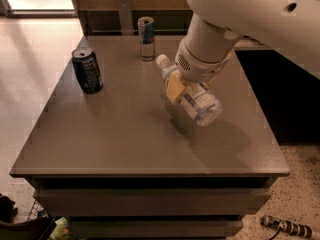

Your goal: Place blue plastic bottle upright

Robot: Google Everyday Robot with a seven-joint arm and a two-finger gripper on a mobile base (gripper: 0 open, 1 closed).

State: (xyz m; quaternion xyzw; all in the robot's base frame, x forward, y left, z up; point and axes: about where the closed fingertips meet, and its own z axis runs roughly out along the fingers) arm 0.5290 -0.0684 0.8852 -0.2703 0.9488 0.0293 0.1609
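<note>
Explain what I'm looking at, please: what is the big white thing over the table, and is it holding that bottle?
The big white shape is the robot's single arm, reaching in from the upper right. At its end sits a two-finger claw; one yellowish finger shows. There is only one camera view, looking down on a grey table from its near edge. The claw is closed around the blue plastic bottle. The bottle is tilted, not upright, with its white cap towards the upper left. A shadow beneath it suggests it is off the tabletop. Two cans stand upright farther back: a dark blue soda can at the left and a slim silver-and-blue can near the far edge.
</note>
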